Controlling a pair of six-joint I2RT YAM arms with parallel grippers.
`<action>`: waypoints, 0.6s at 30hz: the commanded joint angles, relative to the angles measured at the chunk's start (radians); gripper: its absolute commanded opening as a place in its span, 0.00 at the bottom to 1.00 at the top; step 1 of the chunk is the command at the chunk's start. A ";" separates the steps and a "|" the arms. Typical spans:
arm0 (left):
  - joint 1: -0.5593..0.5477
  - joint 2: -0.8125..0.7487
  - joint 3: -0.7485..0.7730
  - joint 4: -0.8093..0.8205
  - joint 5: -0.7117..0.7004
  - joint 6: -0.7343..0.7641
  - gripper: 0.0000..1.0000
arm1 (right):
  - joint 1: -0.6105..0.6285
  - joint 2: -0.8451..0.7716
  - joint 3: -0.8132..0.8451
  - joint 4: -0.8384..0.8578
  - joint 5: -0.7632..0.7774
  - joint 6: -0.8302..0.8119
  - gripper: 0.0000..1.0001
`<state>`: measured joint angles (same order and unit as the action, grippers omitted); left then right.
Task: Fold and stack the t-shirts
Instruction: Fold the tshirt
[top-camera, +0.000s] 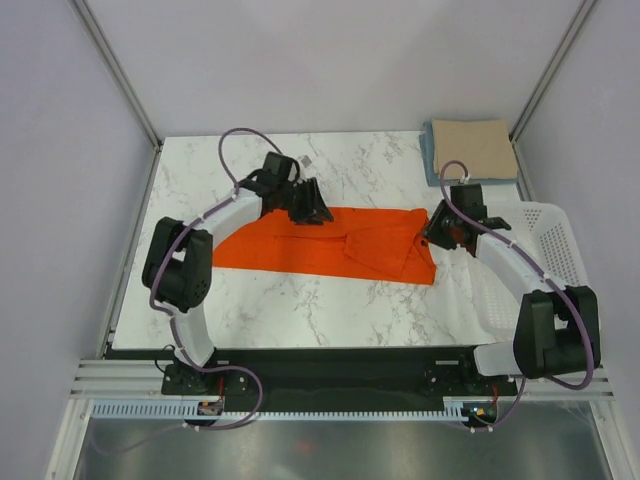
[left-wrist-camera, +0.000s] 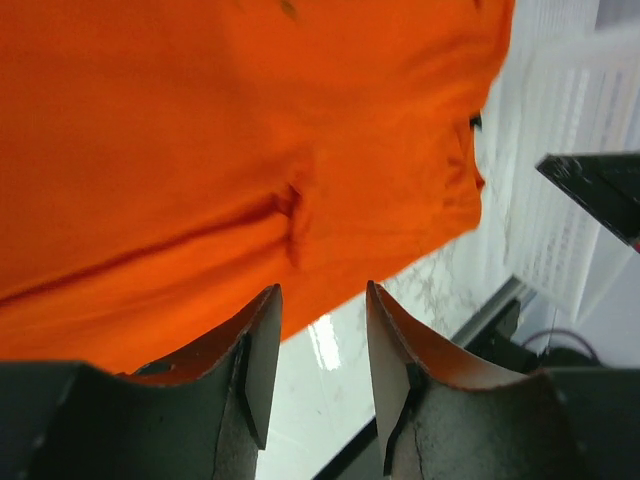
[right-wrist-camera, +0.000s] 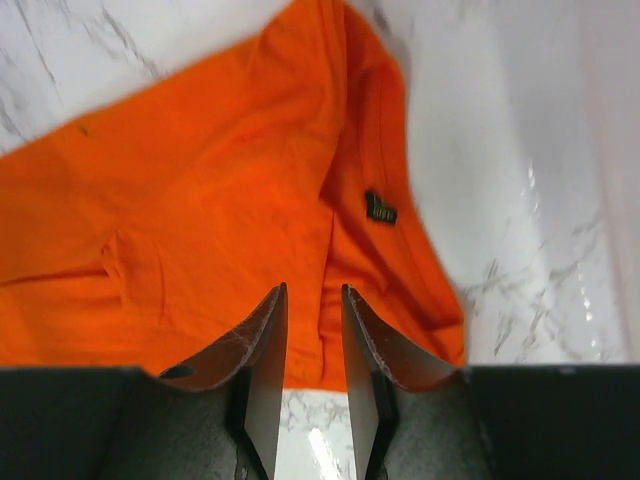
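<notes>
Black fingers fill the bottom of each wrist view. Those of the left gripper (left-wrist-camera: 320, 290) stand apart with nothing between them. Bare marble and the near edge of the orange t-shirt (left-wrist-camera: 230, 150) show through the gap, and the cloth's colour reflects on their inner faces. The right gripper (right-wrist-camera: 313, 290) is likewise released, its jaws parted over the same shirt, close to the collar and its small dark label (right-wrist-camera: 380, 207), and it grips nothing.

Seen from above, the orange t-shirt lies across the middle of the white marble table (top-camera: 300, 300) as a long band running left to right, with a rumpled doubled layer toward its right end. The left gripper hangs over the band's far edge, left of centre, and the right gripper over its far right corner.

At the far right corner of the table a folded tan t-shirt (top-camera: 475, 148) rests on a folded light blue t-shirt (top-camera: 430, 165), of which only strips along the left and near sides show. A white perforated basket (top-camera: 550, 245) sits at the table's right edge, just nearer than that stack, partly beneath the right arm.
</notes>
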<state>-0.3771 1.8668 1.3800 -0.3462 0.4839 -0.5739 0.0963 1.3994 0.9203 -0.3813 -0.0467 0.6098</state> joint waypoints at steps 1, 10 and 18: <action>-0.097 0.014 -0.042 0.022 0.068 0.039 0.47 | 0.087 -0.056 -0.092 -0.008 0.025 0.116 0.36; -0.180 0.080 -0.079 0.118 0.107 0.040 0.47 | 0.209 -0.088 -0.247 0.099 0.096 0.223 0.37; -0.184 0.156 -0.064 0.122 0.096 0.051 0.48 | 0.221 -0.036 -0.282 0.190 0.050 0.223 0.34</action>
<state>-0.5526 2.0022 1.3018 -0.2577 0.5606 -0.5674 0.3069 1.3540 0.6468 -0.2672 0.0051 0.8089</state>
